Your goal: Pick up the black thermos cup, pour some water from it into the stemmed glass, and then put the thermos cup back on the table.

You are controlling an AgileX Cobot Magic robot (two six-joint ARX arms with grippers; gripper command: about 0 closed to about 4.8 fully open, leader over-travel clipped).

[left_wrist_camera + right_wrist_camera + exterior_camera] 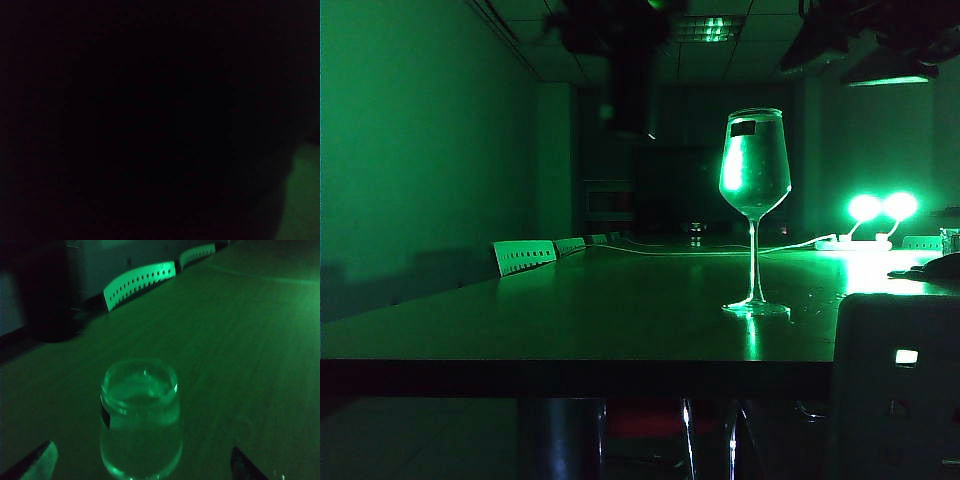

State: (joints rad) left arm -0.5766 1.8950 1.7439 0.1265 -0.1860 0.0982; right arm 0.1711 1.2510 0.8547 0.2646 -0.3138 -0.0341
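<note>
The right gripper [140, 467] hangs above the near edge of the long, dark, glossy table [570, 320]. Its two fingertips [36, 460] are spread wide with nothing between them but air. It holds nothing.

Just beyond and below it is the clear, tall stemmed glass with a tulip bowl and a round foot [754, 165]. It stands upright close to the table's near edge, toward the right-hand corner, with a small dark sticker under the rim. In the right wrist view the bowl gleams as if it holds water, but the green light leaves that unsure.

Farther back, up and to the left of the glass, is the tall, slim black thermos cup [631, 95]. It hangs clear of the table under the left arm, its long axis close to upright and its base about level with the rim of the glass. The left gripper [625, 55] is lost in the dark, and the left wrist view is almost wholly black. A cup hanging in the air there must be clamped in that gripper, though the jaws cannot be made out.

Everything turns on the gap between cup and rim. The cup is well to the left of the rim, so pouring would mean carrying it right and tipping its top toward the bowl. The left arm is the one placed to do that.

Pale perforated chair backs [524, 256] line the far left edge, and two bright lamps [881, 207] glow at the far right.
</note>
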